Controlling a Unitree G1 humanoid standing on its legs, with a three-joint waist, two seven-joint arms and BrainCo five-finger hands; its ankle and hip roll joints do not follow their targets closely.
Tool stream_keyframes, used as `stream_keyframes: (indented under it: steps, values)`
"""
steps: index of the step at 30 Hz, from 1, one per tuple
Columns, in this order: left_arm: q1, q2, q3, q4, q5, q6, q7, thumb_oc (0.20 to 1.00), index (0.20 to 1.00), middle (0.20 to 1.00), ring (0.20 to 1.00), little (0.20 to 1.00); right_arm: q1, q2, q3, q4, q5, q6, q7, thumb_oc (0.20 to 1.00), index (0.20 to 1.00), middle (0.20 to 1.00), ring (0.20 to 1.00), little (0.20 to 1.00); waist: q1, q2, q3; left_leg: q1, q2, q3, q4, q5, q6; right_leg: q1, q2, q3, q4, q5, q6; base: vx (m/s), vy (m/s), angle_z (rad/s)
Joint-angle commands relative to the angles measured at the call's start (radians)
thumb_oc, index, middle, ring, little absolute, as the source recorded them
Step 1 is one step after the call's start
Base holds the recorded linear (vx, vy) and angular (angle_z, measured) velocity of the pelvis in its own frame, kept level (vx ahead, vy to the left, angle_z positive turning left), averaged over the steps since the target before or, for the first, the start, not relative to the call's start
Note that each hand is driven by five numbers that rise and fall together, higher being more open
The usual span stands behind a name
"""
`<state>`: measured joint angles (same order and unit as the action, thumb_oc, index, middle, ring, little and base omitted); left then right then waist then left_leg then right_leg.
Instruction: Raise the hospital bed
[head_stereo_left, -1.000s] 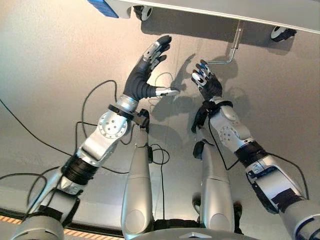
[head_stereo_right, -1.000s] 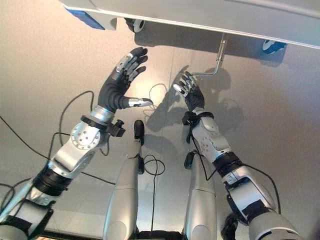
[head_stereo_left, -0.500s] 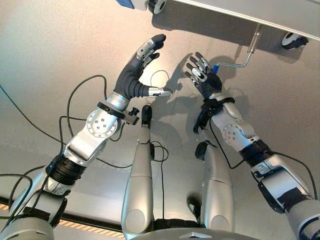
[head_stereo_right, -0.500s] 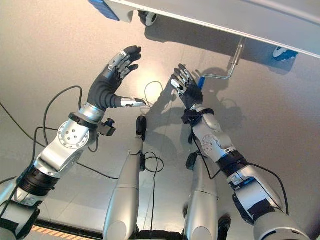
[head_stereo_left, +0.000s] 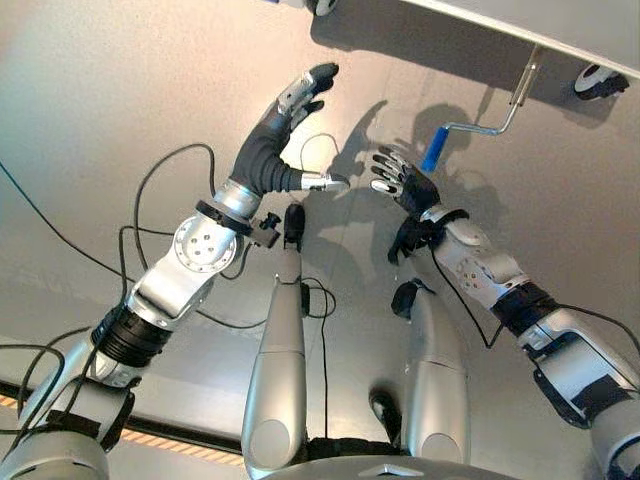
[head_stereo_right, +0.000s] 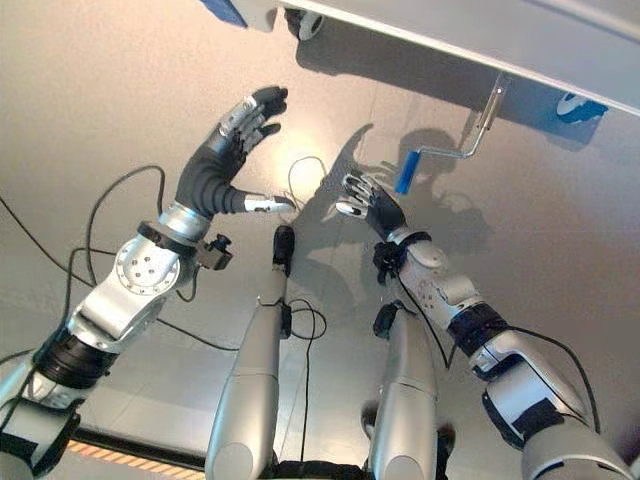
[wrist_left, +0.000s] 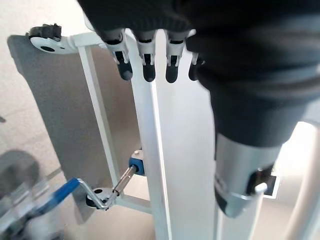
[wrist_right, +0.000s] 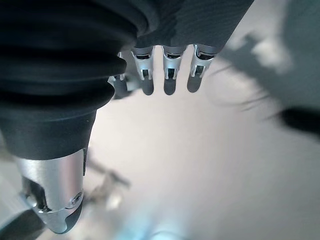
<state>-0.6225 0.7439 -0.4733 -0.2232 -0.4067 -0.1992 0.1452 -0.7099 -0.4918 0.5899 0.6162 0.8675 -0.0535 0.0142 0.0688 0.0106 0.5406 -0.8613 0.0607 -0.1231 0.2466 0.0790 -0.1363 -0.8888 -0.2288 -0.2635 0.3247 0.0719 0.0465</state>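
Observation:
The white frame of the hospital bed (head_stereo_left: 560, 25) runs along the far edge of the head views. A bent metal crank (head_stereo_left: 505, 110) hangs from it and ends in a blue handle (head_stereo_left: 434, 148). My right hand (head_stereo_left: 400, 180) hovers just below and to the left of that handle, apart from it, fingers loosely spread and holding nothing. My left hand (head_stereo_left: 283, 125) is raised further left, open with its thumb stuck out, over bare floor. The left wrist view looks past its straight fingers (wrist_left: 145, 65) at the bed's white bar (wrist_left: 150, 150) and the crank's blue handle (wrist_left: 60, 192).
Bed casters stand on the grey floor at the far right (head_stereo_left: 597, 78) and far middle (head_stereo_left: 322, 6). Another caster (wrist_left: 45, 42) shows in the left wrist view. Smooth grey floor (wrist_right: 200, 165) lies under both hands.
My right hand has dropped down and away from the blue handle, which now shows in full. The left hand has kept its raised pose. The head view has shifted slightly.

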Motion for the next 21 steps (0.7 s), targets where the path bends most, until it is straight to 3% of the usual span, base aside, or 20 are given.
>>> stream_keyframes:
  steps: [1,2,3,5,6,9,13,21]
  values:
    - [0.014,-0.018,-0.001,-0.125,-0.006,-0.061,-0.023,1.000,1.000,1.000,1.000,1.000,-0.011,0.040,-0.020,0.037,0.013,-0.003,0.003,1.000,1.000,1.000,1.000,1.000,0.024,0.013,-0.021,0.020,-0.043,0.045,-0.038,-0.021,0.063,0.076,-0.020,0.059,0.014,-0.075,0.110,-0.06,0.020,-0.01]
    - [-0.004,-0.021,0.002,-0.126,-0.012,-0.060,-0.025,1.000,1.000,1.000,1.000,1.000,-0.031,0.053,-0.033,0.078,0.000,0.000,-0.003,1.000,1.000,1.000,1.000,1.000,0.026,0.017,-0.021,-0.012,-0.044,0.045,-0.043,0.010,0.068,0.049,-0.020,0.051,0.003,-0.046,0.102,0.00,0.000,0.00]
    - [-0.002,-0.039,-0.002,-0.121,-0.033,-0.063,-0.031,1.000,1.000,1.000,1.000,1.000,-0.033,0.072,-0.046,0.147,-0.023,0.010,-0.008,1.000,1.000,1.000,1.000,1.000,0.029,0.019,-0.021,0.021,-0.043,0.045,-0.043,-0.020,0.064,0.076,-0.018,0.061,0.012,-0.076,0.110,0.00,0.000,0.00]
    - [-0.007,-0.048,-0.006,-0.117,-0.039,-0.066,-0.031,1.000,1.000,1.000,1.000,1.000,-0.046,0.074,-0.052,0.182,-0.029,0.010,-0.012,1.000,1.000,1.000,1.000,1.000,0.031,0.022,-0.021,0.021,-0.043,0.045,-0.045,-0.020,0.063,0.077,-0.017,0.061,0.009,-0.076,0.109,0.00,-0.002,-0.04]
    - [-0.023,-0.053,-0.003,-0.113,-0.044,-0.066,-0.030,1.000,1.000,1.000,1.000,1.000,-0.071,0.075,-0.062,0.223,-0.040,0.012,-0.019,1.000,1.000,1.000,1.000,1.000,0.033,0.026,-0.021,-0.008,-0.045,0.046,-0.051,0.012,0.066,0.051,-0.018,0.053,-0.003,-0.046,0.102,-0.07,0.024,-0.04]
    - [-0.036,-0.076,-0.007,-0.107,-0.055,-0.069,-0.035,1.000,1.000,1.000,1.000,1.000,-0.112,0.082,-0.093,0.343,-0.066,0.021,-0.036,1.000,1.000,1.000,1.000,1.000,0.035,0.032,-0.021,-0.004,-0.042,0.046,-0.060,0.015,0.067,0.050,-0.016,0.057,-0.010,-0.043,0.103,-0.02,0.012,-0.02]
    - [-0.029,-0.082,0.000,-0.109,-0.062,-0.067,-0.036,1.000,1.000,1.000,1.000,1.000,-0.119,0.088,-0.114,0.361,-0.047,0.017,-0.042,1.000,1.000,1.000,1.000,1.000,0.034,0.032,-0.021,-0.001,-0.041,0.049,-0.063,0.014,0.068,0.050,-0.016,0.059,-0.010,-0.044,0.103,0.00,0.000,0.00]
    - [0.001,-0.101,0.031,-0.120,-0.061,-0.060,-0.015,1.000,1.000,1.000,1.000,1.000,-0.113,0.090,-0.222,0.226,0.195,-0.056,-0.091,1.000,1.000,1.000,1.000,1.000,0.030,0.024,-0.021,0.003,-0.039,0.049,-0.063,0.008,0.070,0.048,-0.012,0.062,-0.007,-0.052,0.103,0.00,0.000,0.00]
